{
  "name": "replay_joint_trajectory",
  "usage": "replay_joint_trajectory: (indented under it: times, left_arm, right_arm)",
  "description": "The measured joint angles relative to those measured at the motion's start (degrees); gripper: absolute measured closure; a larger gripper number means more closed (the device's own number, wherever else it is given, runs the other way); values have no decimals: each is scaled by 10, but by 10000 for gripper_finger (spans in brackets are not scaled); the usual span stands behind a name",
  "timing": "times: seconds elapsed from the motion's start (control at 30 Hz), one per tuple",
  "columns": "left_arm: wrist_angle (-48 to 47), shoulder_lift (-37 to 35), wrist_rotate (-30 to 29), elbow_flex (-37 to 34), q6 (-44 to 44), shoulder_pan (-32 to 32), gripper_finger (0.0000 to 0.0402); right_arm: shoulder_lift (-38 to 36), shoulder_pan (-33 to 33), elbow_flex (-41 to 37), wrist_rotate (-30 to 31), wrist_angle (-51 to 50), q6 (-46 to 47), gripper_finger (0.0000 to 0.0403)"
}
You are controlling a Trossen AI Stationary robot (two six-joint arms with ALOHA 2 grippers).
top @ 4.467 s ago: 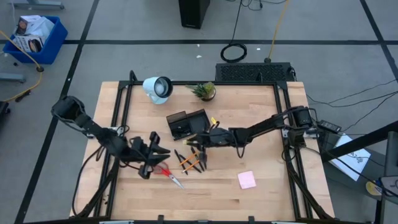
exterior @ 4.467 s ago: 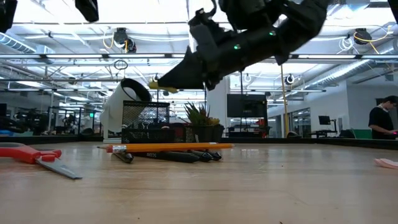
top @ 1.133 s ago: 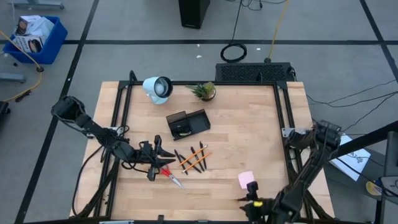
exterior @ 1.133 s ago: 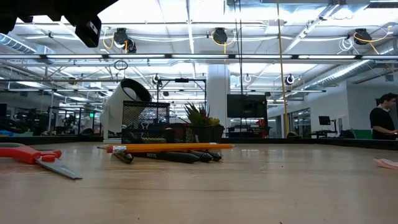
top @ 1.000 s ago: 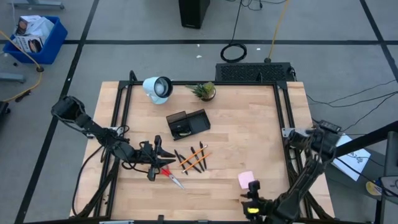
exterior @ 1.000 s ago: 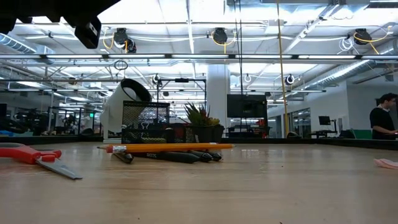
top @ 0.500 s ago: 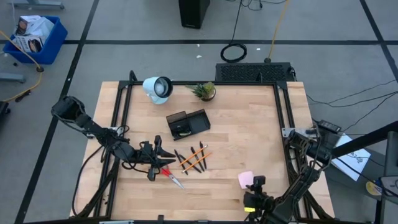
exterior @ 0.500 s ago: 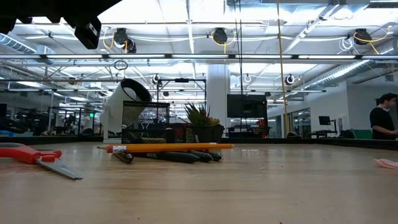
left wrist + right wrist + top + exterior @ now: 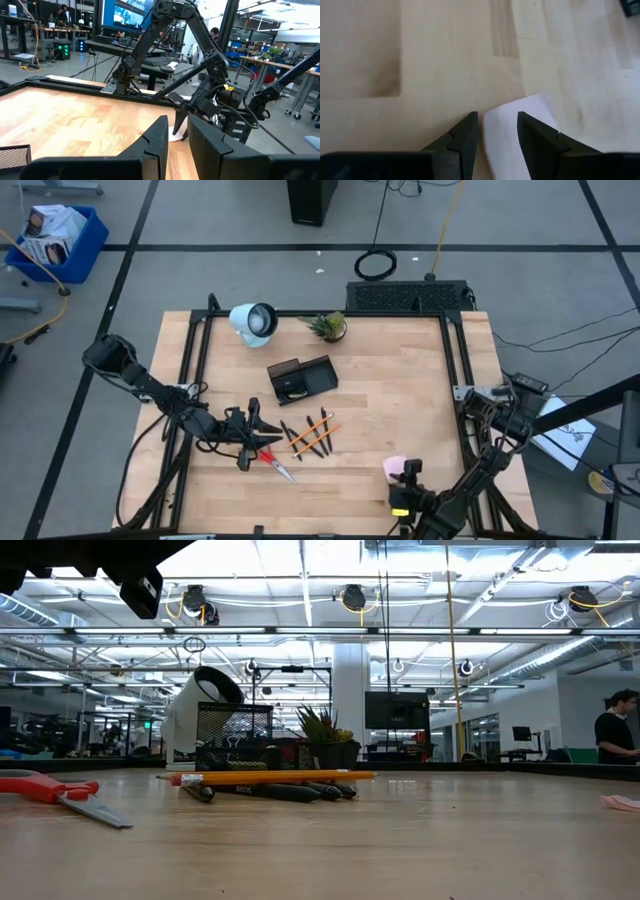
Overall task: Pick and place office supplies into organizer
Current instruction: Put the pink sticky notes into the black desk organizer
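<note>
The pale pink sticky-note pad (image 9: 393,467) lies flat near the table's near right part. My right gripper (image 9: 406,478) hovers at its near edge, open. In the right wrist view a corner of the pad (image 9: 512,131) shows between the two fingers. My left gripper (image 9: 250,438) waits just left of the red-handled scissors (image 9: 273,463), open by a narrow gap. Several black and orange pens and pencils (image 9: 310,434) lie beside the scissors. The black organizer (image 9: 303,378) sits at mid-table. The low view shows the scissors (image 9: 50,789) and a pencil (image 9: 270,778).
A white round lamp (image 9: 253,322) and a small potted plant (image 9: 328,327) stand near the far edge, with a black unit with cables (image 9: 410,295) behind them. Bare wood lies right of the organizer. A person (image 9: 615,735) stands in the room beyond.
My right gripper has moved from the organizer toward the table's near edge, onto the near side of the sticky-note pad. My left arm has dipped a little, and nothing on the table has moved.
</note>
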Motion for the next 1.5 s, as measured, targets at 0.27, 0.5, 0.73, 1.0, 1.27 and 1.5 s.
replay_joint_trajectory:
  times: [0.27,0.5,0.73,1.0,1.27,1.5]
  left_arm:
    - [0,0,0,0,-4,0,325]
    - [0,0,0,0,-6,0,325]
    - [0,0,0,0,-6,0,325]
    - [0,0,0,0,-5,0,325]
    - [-1,0,0,0,-5,0,325]
    - [-3,0,0,0,-5,0,325]
  right_arm:
    - [-1,-16,-24,-26,5,18,283]
    - [-1,-16,-25,-61,9,21,354]
    - [0,-16,-25,-60,9,21,393]
    - [-4,-16,-27,0,9,4,398]
    - [-26,-38,-28,49,27,-47,399]
    - [-47,-78,-28,87,52,-146,401]
